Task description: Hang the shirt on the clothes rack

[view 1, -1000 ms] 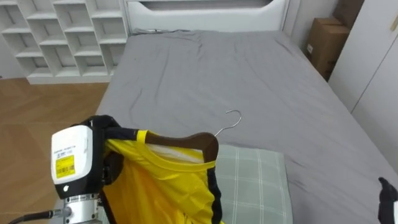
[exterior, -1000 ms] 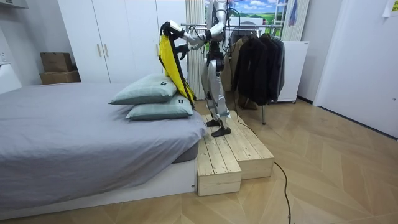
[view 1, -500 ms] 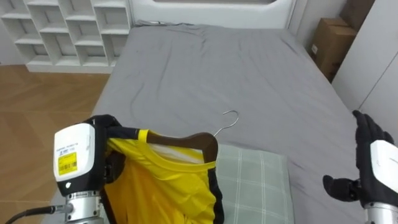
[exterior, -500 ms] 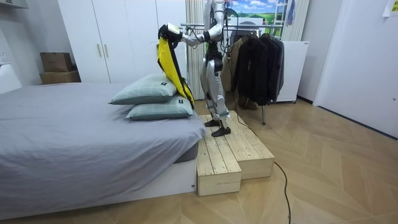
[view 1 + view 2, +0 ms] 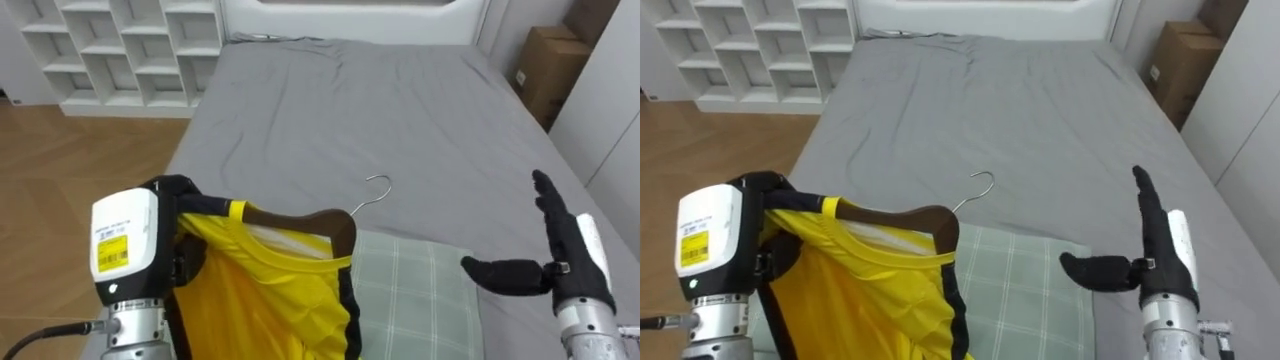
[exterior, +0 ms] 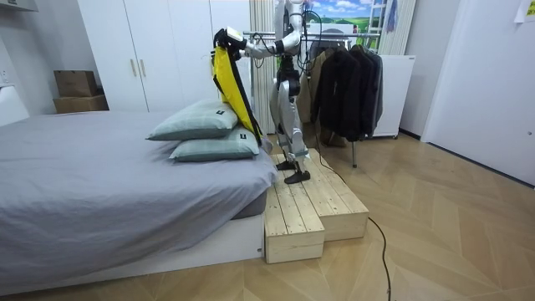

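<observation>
Step shown: carrying the clothes to the rail, with hanging not yet begun. The left robot hand [image 5: 125,245], at 8 o'clock in the eye views, appears curled round the near end of a wooden hanger [image 5: 320,222] and holds it raised. A yellow garment [image 5: 270,290] with dark trim drapes from the hanger, whose metal hook [image 5: 375,190] points toward 1 o'clock, free of any support. The right robot hand [image 5: 565,250], at 4 o'clock, is empty, with fingers straight and thumb spread toward the hanger, well apart from it. Below lie a checked pillow [image 5: 420,290] and the grey bed [image 5: 400,110]. The next move probably calls for steadying the hanger with the free hand, turning away from the bed, and lifting the hook over the rail without letting the garment slide off. The eye views give the grasp, the hook's direction and the open right hand. The room view adds what they lack: the robot stands on a wooden platform [image 6: 305,205] at the pillow end of the bed, and the clothes rail [image 6: 330,32], already carrying dark coats [image 6: 347,84], lies at its 4 o'clock, to its right and somewhat behind it.
</observation>
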You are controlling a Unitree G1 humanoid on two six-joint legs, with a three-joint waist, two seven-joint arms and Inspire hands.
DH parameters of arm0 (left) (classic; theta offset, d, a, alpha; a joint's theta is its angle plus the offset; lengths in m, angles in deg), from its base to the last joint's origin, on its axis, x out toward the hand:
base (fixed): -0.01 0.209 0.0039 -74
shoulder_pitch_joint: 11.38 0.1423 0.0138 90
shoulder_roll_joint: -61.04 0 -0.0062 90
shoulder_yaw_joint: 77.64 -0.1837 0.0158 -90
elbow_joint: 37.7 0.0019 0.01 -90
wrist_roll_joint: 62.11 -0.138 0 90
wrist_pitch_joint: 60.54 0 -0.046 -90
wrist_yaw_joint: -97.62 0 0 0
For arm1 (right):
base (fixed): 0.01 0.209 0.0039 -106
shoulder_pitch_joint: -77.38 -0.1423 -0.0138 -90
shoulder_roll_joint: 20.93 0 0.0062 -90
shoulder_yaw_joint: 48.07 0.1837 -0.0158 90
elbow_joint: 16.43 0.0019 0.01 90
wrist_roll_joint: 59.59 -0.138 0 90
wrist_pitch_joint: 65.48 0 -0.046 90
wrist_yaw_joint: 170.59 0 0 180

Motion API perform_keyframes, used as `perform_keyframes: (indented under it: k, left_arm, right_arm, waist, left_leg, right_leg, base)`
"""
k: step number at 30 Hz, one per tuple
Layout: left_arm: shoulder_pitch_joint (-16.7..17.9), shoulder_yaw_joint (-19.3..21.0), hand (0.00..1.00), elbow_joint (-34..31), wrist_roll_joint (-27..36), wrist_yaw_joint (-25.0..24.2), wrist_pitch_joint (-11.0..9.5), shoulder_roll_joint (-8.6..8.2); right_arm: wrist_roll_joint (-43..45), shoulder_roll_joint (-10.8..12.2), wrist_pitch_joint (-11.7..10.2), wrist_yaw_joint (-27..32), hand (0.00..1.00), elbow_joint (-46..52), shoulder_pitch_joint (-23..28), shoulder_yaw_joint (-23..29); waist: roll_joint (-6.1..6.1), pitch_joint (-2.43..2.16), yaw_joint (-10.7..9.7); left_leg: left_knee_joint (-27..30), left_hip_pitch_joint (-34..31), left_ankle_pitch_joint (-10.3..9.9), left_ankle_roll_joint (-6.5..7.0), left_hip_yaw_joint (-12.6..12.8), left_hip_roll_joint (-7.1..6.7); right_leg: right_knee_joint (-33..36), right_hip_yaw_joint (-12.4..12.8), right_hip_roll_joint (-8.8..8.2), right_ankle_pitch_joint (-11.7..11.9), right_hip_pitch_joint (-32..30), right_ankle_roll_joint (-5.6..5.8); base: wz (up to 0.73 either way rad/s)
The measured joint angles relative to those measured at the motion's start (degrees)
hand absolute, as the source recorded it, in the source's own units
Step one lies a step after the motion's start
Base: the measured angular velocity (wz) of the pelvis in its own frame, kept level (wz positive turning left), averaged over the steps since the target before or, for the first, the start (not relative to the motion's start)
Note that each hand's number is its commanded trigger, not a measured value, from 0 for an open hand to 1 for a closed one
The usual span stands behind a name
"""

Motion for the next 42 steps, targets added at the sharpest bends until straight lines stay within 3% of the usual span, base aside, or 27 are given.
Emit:
perform_keyframes:
  k: [8, 12, 16, 20, 29, 42]
  left_arm:
    - [-0.01, -0.18, 1.0, 0.0, -1.13, -0.01, -1.05, -1.0]
    - [-0.01, -0.37, 1.0, 0.0, -0.98, -0.01, -1.01, -1.62]
    - [-0.03, -0.33, 1.0, 0.02, -0.96, -0.01, -0.96, -2.3]
    - [-0.02, -0.54, 1.0, 0.32, -0.9, -0.02, -0.8, -2.32]
    - [-0.02, -1.2, 1.0, 0.35, -1.08, -0.16, -0.47, -2.37]
    - [-0.03, -1.01, 1.0, 0.49, -0.98, -0.18, 0.39, -2.68]
  right_arm:
    - [-9.82, -0.04, 0.03, -13.01, 0.0, -8.13, -1.01, -5.61]
    - [-19.15, 1.0, 0.78, -16.03, 0.0, -14.71, -1.53, -6.3]
    - [-22.43, 1.25, 1.28, -17.87, 0.0, -18.26, -3.84, -6.31]
    - [-22.81, 1.24, 1.27, -19.57, 0.0, -21.52, -4.85, -6.31]
    - [-23.27, 1.38, 1.83, -23.41, 0.0, -24.79, -4.86, -6.36]
    - [-24.73, 2.19, 3.15, -25.4, 0.0, -27.77, -6.44, -6.28]
  waist:
    - [0.11, -0.04, 1.03]
    - [-0.07, -0.13, 1.66]
    - [-0.29, -0.23, 1.54]
    - [-0.92, -0.44, 1.56]
    - [-1.83, -0.06, 1.55]
    - [-1.29, 0.31, 1.53]
  left_leg:
    - [0.07, 0.03, 0.0, 0.0, -0.12, 0.03]
    - [0.03, -0.34, 0.0, 0.0, -0.19, -0.08]
    - [0.03, -0.82, 0.0, 0.0, -0.24, -0.08]
    - [0.03, -0.77, 0.0, 0.0, -0.34, -0.06]
    - [0.04, -0.7, 0.0, 0.0, -0.36, -0.01]
    - [0.05, -0.82, 0.0, 0.0, -0.36, -0.06]
  right_leg:
    - [0.01, -0.19, 0.02, 0.06, 0.01, -0.05]
    - [-0.01, -0.19, -0.01, 0.09, -0.22, 0.0]
    - [0.06, -0.22, 0.01, 0.11, -0.73, -0.02]
    - [0.04, -0.41, 0.12, 0.13, -0.61, -0.05]
    - [-0.14, -0.35, 0.07, 0.13, -0.42, -0.04]
    - [-0.17, -0.35, 0.07, 0.13, -0.58, -0.04]
  base:
    - [0.01]
    - [0.01]
    - [0.0]
    - [0.01]
    - [0.0]
    - [0.0]
